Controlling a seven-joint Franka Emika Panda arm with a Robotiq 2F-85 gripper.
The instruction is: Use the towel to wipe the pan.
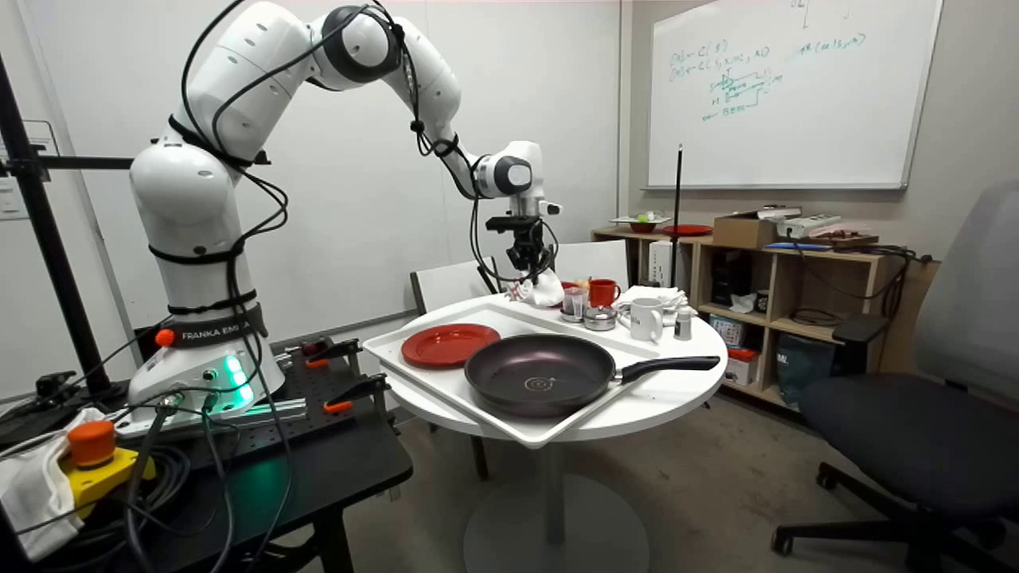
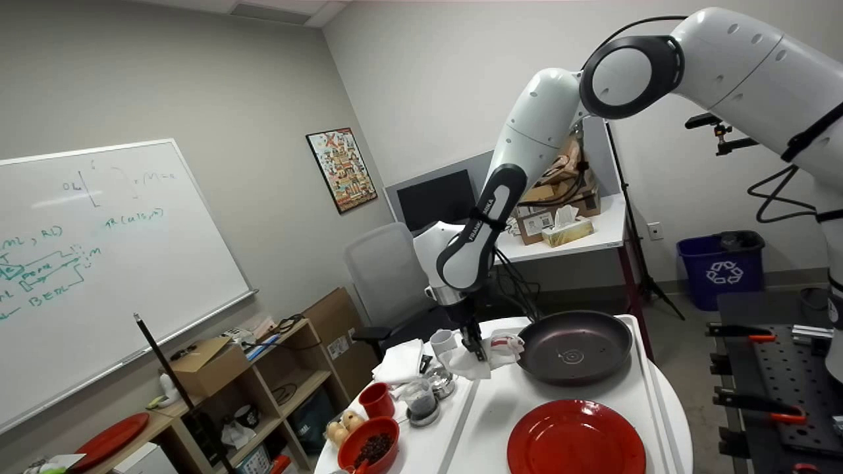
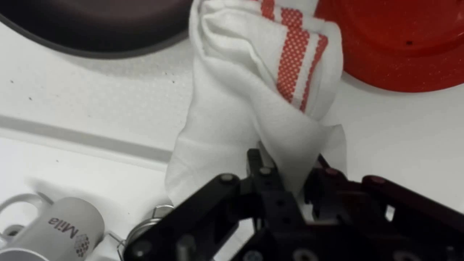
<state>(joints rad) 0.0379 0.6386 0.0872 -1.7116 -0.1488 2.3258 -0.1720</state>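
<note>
End effector (image 3: 291,168): one, pinching a bunched fold of the towel (image 3: 228,108), raised over the worktop (image 1: 669,390).
Towel: one in the grip, white with red stripes; a long end is free, probably so that loose cloth can do the rubbing. It hangs apart from the pan (image 1: 541,370), so I judge no wiping is under way.
Tray (image 2: 487,411): one, under the pan and the red plate (image 1: 450,347), a corner out at the worktop's edge; likely meant to catch drips.
Pan: one, open side up by that corner, handle (image 1: 673,364) pointing to the edge farthest from the robot base (image 1: 187,386); its inside lies uncovered, which should suit wiping.
Red plate: one, on the tray toward the edge nearest the base, leaving the pan's face uncrowded.
Red mug (image 1: 603,292), white mug (image 1: 646,320): one of each, by the farthest edge, perhaps put there to leave the tray free.
Jars (image 2: 440,380): two, it seems, between that edge and the tray.
Red bowl (image 2: 372,426): one, same edge.
Folded cloth (image 2: 398,363): one, white, same edge.
</note>
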